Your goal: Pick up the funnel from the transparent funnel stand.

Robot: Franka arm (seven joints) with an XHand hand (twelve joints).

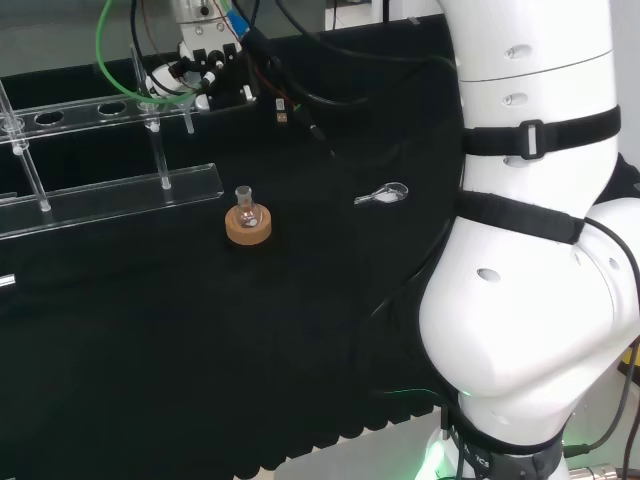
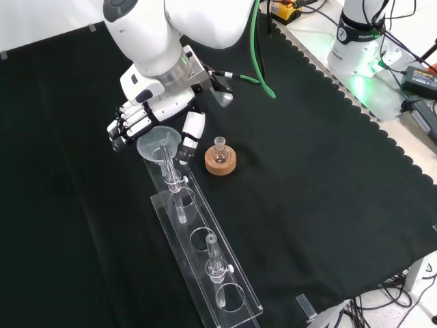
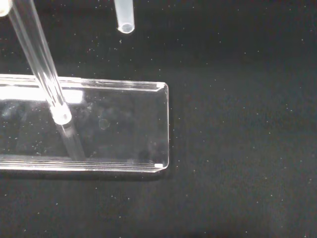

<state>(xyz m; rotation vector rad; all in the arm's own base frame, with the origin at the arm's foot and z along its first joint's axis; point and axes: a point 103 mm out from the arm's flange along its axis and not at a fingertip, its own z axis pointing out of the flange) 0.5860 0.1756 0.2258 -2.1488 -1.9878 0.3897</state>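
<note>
The clear funnel stands at the far end of the transparent funnel stand in the front view, bowl up and stem pointing down. My hand is around the bowl, with curled fingers on its left and the thumb on its right in the front view. In the wrist view the funnel's stem tip hangs above the end of the stand's base plate, beside a clear post. In the head view the hand is at the right end of the stand's holed bar.
A small round flask on a cork ring stands just right of the stand in the front view, close to the thumb; it is also seen in the head view. A small clear glass piece lies on the cloth. Cables hang behind the hand.
</note>
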